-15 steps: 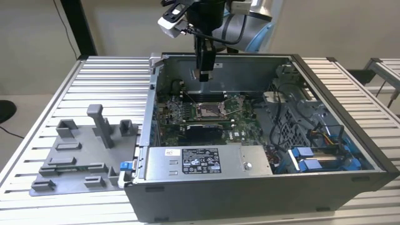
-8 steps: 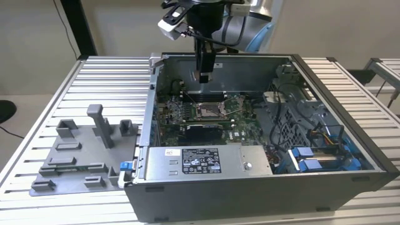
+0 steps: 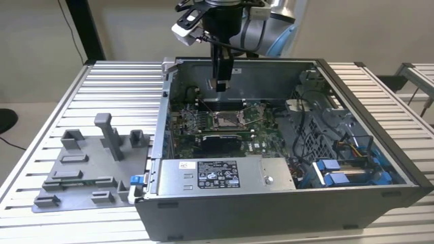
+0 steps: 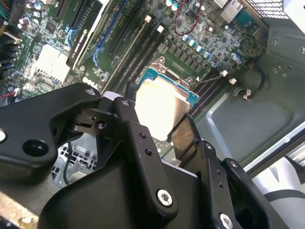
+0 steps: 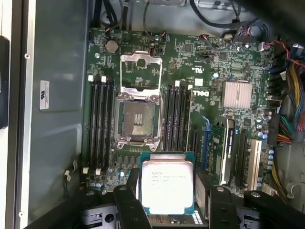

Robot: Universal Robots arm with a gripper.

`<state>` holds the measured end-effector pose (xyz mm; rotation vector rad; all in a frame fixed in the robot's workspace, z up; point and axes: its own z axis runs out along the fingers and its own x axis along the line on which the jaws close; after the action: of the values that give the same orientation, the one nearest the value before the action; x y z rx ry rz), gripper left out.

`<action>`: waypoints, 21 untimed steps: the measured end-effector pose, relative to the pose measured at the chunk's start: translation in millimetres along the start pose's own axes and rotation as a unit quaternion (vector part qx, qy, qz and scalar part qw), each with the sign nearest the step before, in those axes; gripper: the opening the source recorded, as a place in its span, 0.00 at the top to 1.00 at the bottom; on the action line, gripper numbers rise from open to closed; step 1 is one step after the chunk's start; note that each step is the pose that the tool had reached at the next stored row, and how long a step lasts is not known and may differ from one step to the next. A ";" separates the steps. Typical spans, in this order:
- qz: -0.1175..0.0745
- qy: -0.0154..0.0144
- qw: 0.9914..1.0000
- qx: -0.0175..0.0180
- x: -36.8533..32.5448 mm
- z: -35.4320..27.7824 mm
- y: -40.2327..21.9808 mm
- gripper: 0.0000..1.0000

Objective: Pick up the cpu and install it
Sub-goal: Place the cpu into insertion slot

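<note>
The cpu (image 5: 167, 183) is a flat square chip with a pale silver top and a green rim, and my gripper (image 5: 167, 193) is shut on it, one black finger on each side. In the second wrist view the cpu (image 4: 159, 107) shows bright between the fingers (image 4: 131, 119). In the exterior view my gripper (image 3: 220, 85) hangs inside the open computer case (image 3: 352, 203), above the motherboard. The dark square socket (image 5: 136, 119) lies open with its metal frame (image 5: 138, 71) flipped up, and the cpu hovers a short way off it, not over it.
Memory slots (image 5: 101, 124) flank the socket. A finned heat sink (image 5: 237, 94) and card slots lie beyond. A white-labelled power supply box (image 3: 217, 175) fills the case front. Drive bays with blue clips (image 3: 339, 170) sit on the exterior view's right. A grey fixture tray (image 3: 88, 168) lies outside on the slatted table.
</note>
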<state>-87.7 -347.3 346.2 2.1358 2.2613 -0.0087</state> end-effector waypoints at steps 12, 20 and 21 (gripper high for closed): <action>0.002 -0.001 1.000 0.000 1.5 7.5 0.0 1.00; 0.004 -0.001 1.000 0.000 2.3 12.5 -0.1 1.00; 0.004 -0.001 1.000 0.000 2.4 13.1 -0.1 1.00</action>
<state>-87.7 -345.3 333.1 2.1437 2.2517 -0.0106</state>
